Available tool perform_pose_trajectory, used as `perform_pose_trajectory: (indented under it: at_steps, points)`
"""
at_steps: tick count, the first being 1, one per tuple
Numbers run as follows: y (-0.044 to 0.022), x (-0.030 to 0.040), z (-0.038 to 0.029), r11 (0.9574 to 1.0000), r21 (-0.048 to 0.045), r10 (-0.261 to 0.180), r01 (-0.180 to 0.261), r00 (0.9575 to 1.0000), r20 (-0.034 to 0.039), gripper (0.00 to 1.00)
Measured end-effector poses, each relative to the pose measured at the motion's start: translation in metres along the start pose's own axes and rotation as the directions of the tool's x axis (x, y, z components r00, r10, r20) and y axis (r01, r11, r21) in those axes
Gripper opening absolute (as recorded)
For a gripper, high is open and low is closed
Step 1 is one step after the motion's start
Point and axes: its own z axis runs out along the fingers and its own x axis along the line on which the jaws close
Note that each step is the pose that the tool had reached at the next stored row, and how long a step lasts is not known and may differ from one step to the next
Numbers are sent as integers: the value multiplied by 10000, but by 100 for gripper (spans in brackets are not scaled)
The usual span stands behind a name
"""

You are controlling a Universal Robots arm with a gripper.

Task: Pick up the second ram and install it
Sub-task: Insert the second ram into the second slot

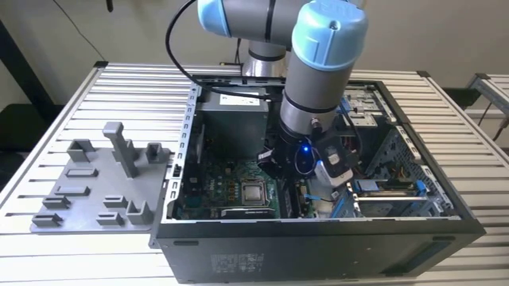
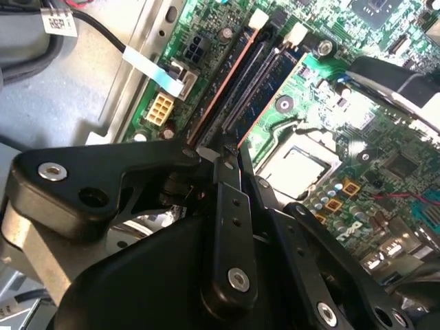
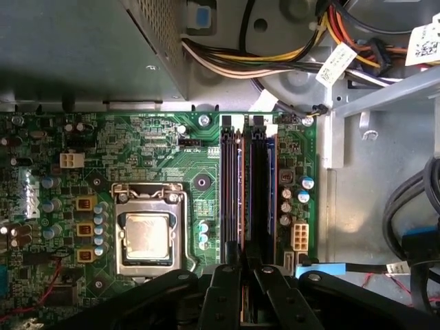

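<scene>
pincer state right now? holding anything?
Pincer: closed down over the memory slots on the motherboard, fingers close together. The memory stick is most likely between them.

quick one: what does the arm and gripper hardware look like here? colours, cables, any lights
The arm has silver-grey tube segments with light blue joint caps. A black cable loops from its upper part toward the wrist, where a small blue light glows. In both wrist views the gripper is matte black, built of linkage bars joined by silver screws.
</scene>
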Motion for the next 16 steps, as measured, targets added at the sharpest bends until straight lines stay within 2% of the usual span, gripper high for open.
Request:
perform_pose_trajectory:
  at_steps: [9,16]
  points:
    - [26,8,4,10000,-22,-1,1,10000,-1,14]
    - [39,9,37,10000,-29,0,0,10000,-1,14]
